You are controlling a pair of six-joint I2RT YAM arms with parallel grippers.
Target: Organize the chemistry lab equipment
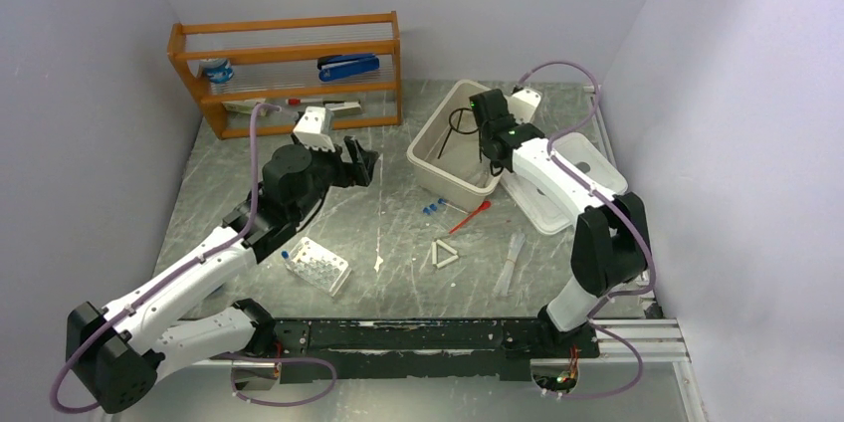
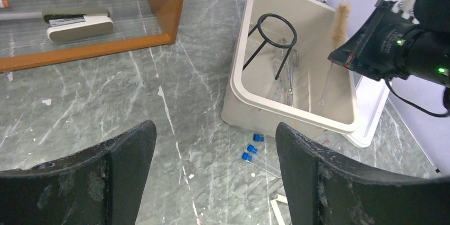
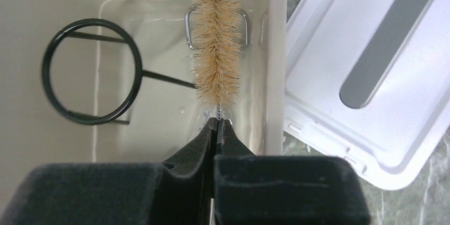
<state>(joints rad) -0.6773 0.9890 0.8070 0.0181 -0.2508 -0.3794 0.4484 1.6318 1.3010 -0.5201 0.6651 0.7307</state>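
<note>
My right gripper (image 3: 217, 121) is shut on the wire stem of the bristle brush (image 3: 216, 34), holding it over the beige bin (image 1: 430, 155) near its right wall. Inside the bin stand the black wire tripod (image 3: 90, 71) and the metal scissor-forceps (image 2: 289, 76). My left gripper (image 2: 215, 129) hangs open and empty over the table left of the bin. On the table in front of the bin lie the red-bulb pipette (image 1: 470, 215), white triangle (image 1: 445, 255), clear tubes (image 1: 511, 261) and white holed rack (image 1: 318, 265).
A wooden shelf (image 1: 289, 74) with a blue stapler (image 1: 348, 66) and stationery stands at the back left. The bin's white lid (image 3: 366, 76) lies flat right of the bin, close to the table's right edge.
</note>
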